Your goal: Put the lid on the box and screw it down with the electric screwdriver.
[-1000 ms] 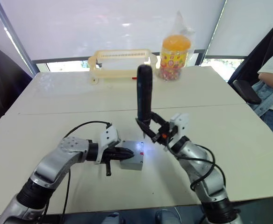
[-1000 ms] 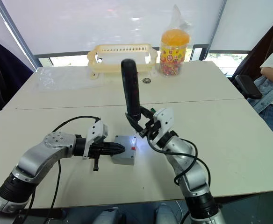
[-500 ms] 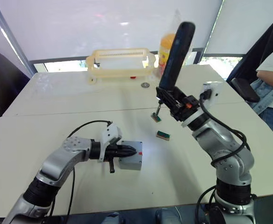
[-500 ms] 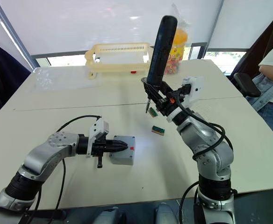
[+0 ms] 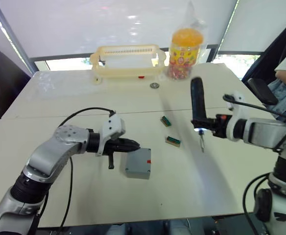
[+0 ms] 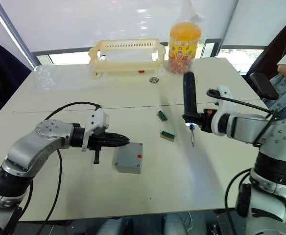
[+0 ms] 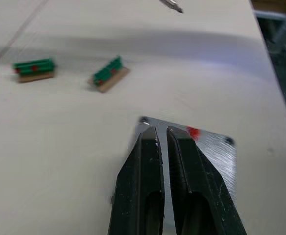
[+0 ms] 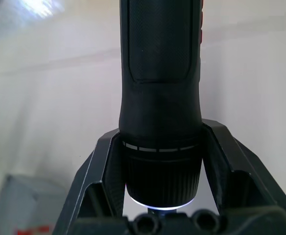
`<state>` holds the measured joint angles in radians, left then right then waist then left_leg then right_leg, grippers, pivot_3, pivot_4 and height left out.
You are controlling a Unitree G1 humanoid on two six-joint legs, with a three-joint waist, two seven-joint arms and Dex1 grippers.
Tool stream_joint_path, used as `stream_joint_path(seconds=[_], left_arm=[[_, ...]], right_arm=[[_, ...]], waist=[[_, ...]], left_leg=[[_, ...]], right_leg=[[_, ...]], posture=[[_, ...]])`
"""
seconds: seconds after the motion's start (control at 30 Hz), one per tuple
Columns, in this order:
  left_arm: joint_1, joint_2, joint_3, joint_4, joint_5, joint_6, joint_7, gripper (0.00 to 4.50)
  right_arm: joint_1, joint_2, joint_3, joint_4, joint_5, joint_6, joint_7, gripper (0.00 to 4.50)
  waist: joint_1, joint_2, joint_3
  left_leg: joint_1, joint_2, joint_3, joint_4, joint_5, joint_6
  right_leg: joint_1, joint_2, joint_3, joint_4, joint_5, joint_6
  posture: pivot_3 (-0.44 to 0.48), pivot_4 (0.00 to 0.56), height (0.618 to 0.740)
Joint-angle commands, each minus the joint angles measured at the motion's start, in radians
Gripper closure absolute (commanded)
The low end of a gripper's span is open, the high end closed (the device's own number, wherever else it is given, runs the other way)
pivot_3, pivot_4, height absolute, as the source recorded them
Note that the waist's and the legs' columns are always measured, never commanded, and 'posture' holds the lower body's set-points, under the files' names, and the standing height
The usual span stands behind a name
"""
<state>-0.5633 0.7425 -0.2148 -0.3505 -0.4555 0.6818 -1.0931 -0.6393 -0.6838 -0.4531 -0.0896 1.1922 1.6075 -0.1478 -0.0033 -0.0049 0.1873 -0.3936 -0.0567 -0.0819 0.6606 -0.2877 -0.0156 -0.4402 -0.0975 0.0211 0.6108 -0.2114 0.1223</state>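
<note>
The electric screwdriver is held upright above the table by the right gripper, fingers clamped round its lower collar, bit down and tip light lit, well apart from the box. The box sits on the tabletop w/ a red mark on its near-right edge; its top looks closed by a flat grey plate, though the lid can't be told apart as a separate piece. The left gripper is seen just beside the box's left edge, fingers nearly together w/ only a thin slit between, nothing held. Two small green parts lie btwn box and screwdriver. A cream basket and orange-lidded jar stand at the far side.
</note>
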Motion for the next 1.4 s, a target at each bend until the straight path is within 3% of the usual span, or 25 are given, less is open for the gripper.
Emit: stream_joint_path(seconds=[0.03,0.2,0.67,0.83,0.87,1.2,1.3,1.4], left_arm=[[-0.042,0.0,-0.031,0.025,0.037,-0.062,-0.044,4.24],[-0.04,-0.041,-0.046,0.074,0.053,-0.116,-0.056,4.24],[0.022,-0.089,-0.043,0.074,0.077,-0.12,-0.008,4.24],[0.025,-0.088,-0.007,0.082,0.055,-0.099,0.012,4.24],[0.024,-0.092,0.005,0.091,0.051,-0.09,0.023,4.24],[0.034,-0.102,0.115,0.12,-0.034,-0.001,0.063,4.24],[0.058,-0.088,0.153,0.117,-0.048,0.016,0.077,4.24],[0.122,-0.053,0.239,0.105,-0.083,0.054,0.101,4.24]], right_arm=[[0.046,-0.103,-0.023,0.059,0.157,0.007,-0.088,2.72],[0.106,-0.192,0.021,0.106,0.24,0.007,-0.165,2.72],[0.105,-0.2,0.069,0.174,0.172,0.007,-0.165,2.72],[0.117,-0.202,0.095,0.137,0.089,0.007,-0.112,0.33],[0.116,-0.204,0.102,0.127,0.073,0.007,-0.092,0.09],[0.101,-0.236,0.165,0.005,-0.153,-0.119,0.087,0.09],[0.109,-0.288,0.221,-0.046,-0.254,-0.244,0.207,0.09],[0.157,-0.393,0.326,-0.146,-0.405,-0.498,0.441,0.09]], waist=[[0.002,0.0,0.001],[-0.016,-0.001,0.002],[-0.008,-0.001,0.002],[-0.01,-0.001,0.002],[-0.011,-0.001,0.002],[-0.012,-0.001,0.002],[-0.011,-0.001,0.002],[-0.013,-0.001,0.002]], left_leg=[[0.0,0.0,0.001,0.0,0.0,0.0],[0.0,0.0,0.004,0.002,-0.001,0.001],[0.001,0.001,0.005,0.004,-0.001,0.002],[0.002,0.001,0.005,0.004,-0.001,0.002],[0.002,0.001,0.005,0.004,-0.001,0.002],[0.002,0.001,0.004,0.004,-0.001,0.002],[0.002,0.001,0.004,0.004,-0.001,0.002],[0.002,0.001,0.004,0.004,-0.001,0.002]], right_leg=[[0.0,0.0,0.0,0.0,0.0,0.0],[0.0,0.0,0.001,0.0,0.0,0.001],[0.001,0.002,0.002,0.002,0.0,0.001],[0.001,0.002,0.002,0.003,0.0,0.001],[0.001,0.002,0.002,0.003,0.0,0.001],[0.001,0.002,0.002,0.003,0.001,0.001],[0.001,0.002,0.002,0.003,0.001,0.001],[0.001,0.002,0.002,0.003,0.0,0.001]], posture=[[0.0,0.15,0.74],[0.0,0.15,0.74],[0.0,0.15,0.74],[0.0,0.15,0.74],[0.0,0.15,0.74],[0.0,0.15,0.74],[0.0,0.15,0.74],[0.0,0.15,0.74]])
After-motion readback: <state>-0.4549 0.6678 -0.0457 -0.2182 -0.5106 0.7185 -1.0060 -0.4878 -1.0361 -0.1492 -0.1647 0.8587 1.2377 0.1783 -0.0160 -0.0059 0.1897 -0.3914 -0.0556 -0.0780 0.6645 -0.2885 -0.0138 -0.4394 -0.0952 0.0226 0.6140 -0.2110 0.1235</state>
